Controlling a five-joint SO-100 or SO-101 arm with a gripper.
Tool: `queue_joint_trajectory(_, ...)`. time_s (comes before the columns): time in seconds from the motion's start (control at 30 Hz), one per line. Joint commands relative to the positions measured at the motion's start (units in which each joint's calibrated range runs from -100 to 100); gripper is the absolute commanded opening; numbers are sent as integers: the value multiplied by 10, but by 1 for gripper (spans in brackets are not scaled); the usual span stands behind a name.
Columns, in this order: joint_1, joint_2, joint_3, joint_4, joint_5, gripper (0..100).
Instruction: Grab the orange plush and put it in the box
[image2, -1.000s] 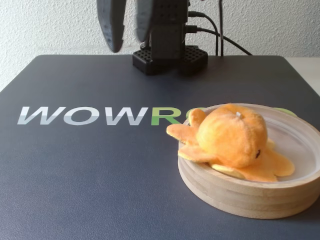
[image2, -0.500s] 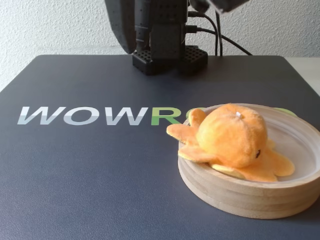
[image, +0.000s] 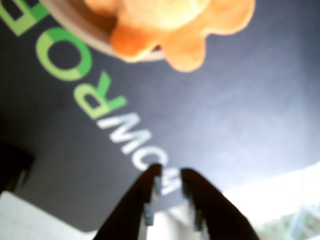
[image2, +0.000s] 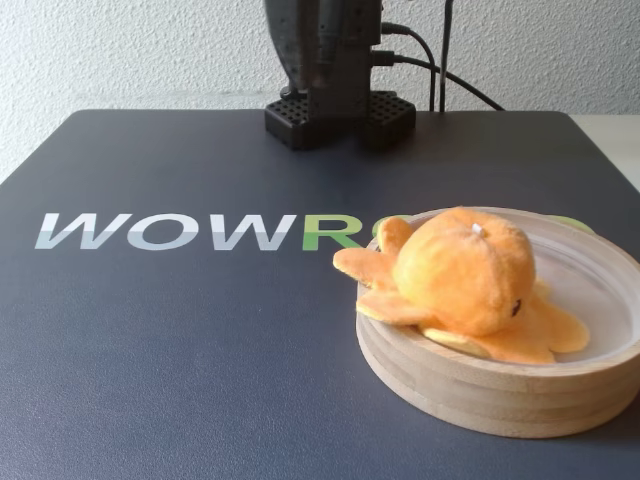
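Gripper-wise, the two dark fingers (image: 170, 175) poke up from the bottom of the wrist view with a narrow gap between them and nothing held, hanging over the dark grey mat (image: 240, 100) well clear of the toy. In the fixed view only the arm's black base (image2: 338, 118) and lower body show at the far edge of the mat, with black cables (image2: 440, 70) running off to the right.

So the small soft orange octopus plush (image2: 465, 270) is sitting in the wide shallow round tray of light layered wood (image2: 480, 385), on the right side of the fixed view. Round fuzzy head, one black bead eye visible low on its right side, a tiny white tuft on top. Its flat, paler tentacles spread out around it; a couple on the left drape over the tray's low rim and stick out above the mat. In the wrist view it's blurry at the top edge, tentacle lobes overhanging the rim there too.

Writing on the mat: big "WOW" in white-grey italics followed by green "R" (image2: 200, 232), the rest hidden behind the tray. The wrist view shows it upside down, white "WOW" then green "ROB" running off the frame.
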Motion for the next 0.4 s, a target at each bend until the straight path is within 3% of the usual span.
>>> queue_joint_trajectory(0.0, 4, -30, -22, -3, 1, 4)
queue_joint_trajectory(0.37, 6, -24, -19, -5, 1, 4)
